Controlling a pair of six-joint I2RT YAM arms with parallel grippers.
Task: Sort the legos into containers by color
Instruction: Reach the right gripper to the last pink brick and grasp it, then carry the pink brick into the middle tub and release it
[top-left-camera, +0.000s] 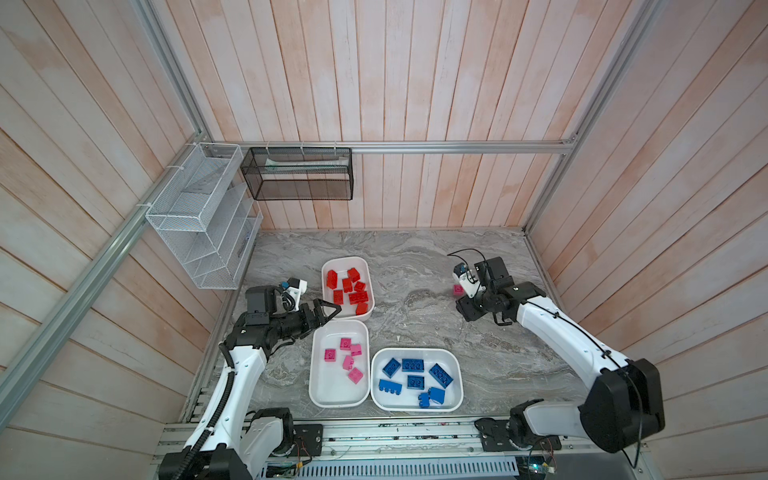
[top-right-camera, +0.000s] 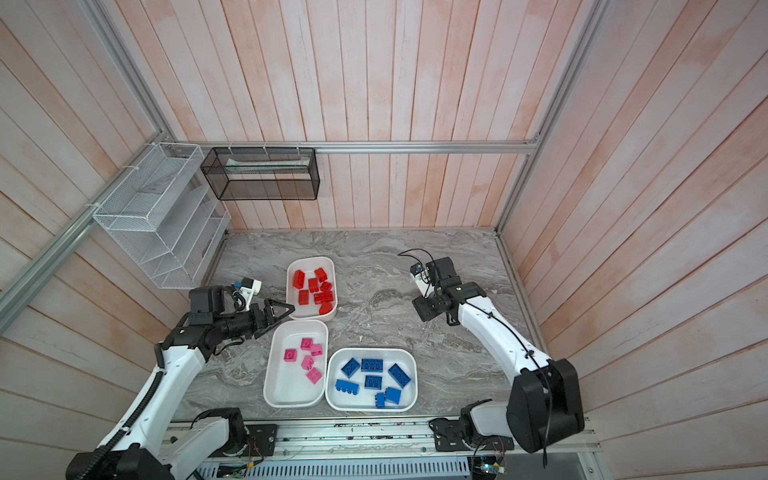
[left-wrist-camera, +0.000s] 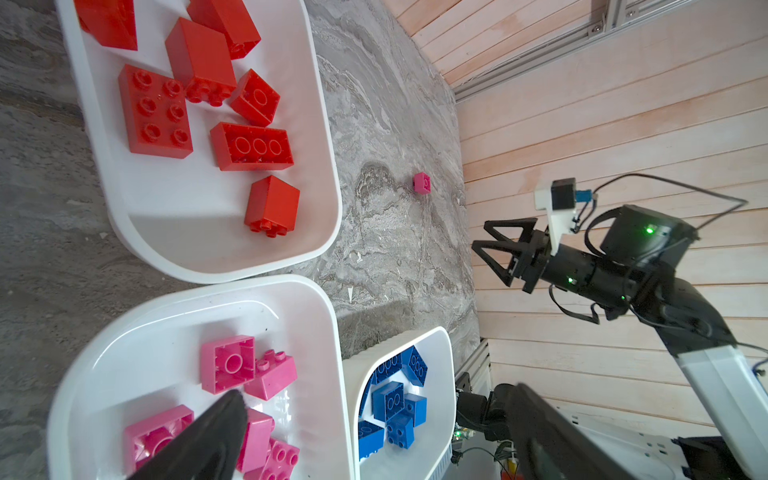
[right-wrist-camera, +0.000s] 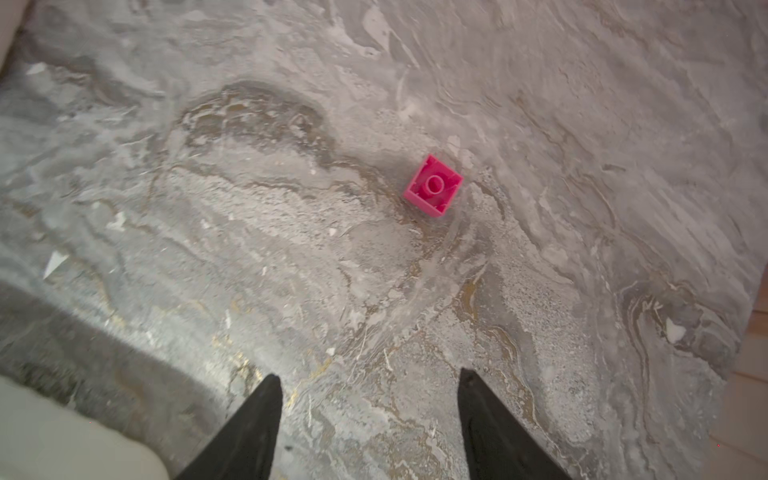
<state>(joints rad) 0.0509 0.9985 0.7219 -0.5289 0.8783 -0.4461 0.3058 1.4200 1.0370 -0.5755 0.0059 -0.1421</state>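
Three white containers stand on the marble table in both top views. One (top-left-camera: 345, 259) holds several red legos (top-left-camera: 351, 286), one (top-left-camera: 332, 390) several pink legos (top-left-camera: 349, 357), and one (top-left-camera: 415, 350) several blue legos (top-left-camera: 415, 376). A single pink lego (top-left-camera: 458, 289) (right-wrist-camera: 433, 185) lies upside down on the bare table at the right. My right gripper (right-wrist-camera: 369, 374) hovers just short of it, open and empty. The left gripper (top-left-camera: 328, 311) (left-wrist-camera: 378, 399) is wide open and empty, hanging over the gap between the red and pink containers.
A white wire-mesh rack (top-left-camera: 199, 220) and a black mesh basket (top-left-camera: 299, 174) hang on the back-left walls above the table. Wooden walls close in on both sides. An aluminium rail (top-left-camera: 374, 434) with the arm bases runs along the front edge.
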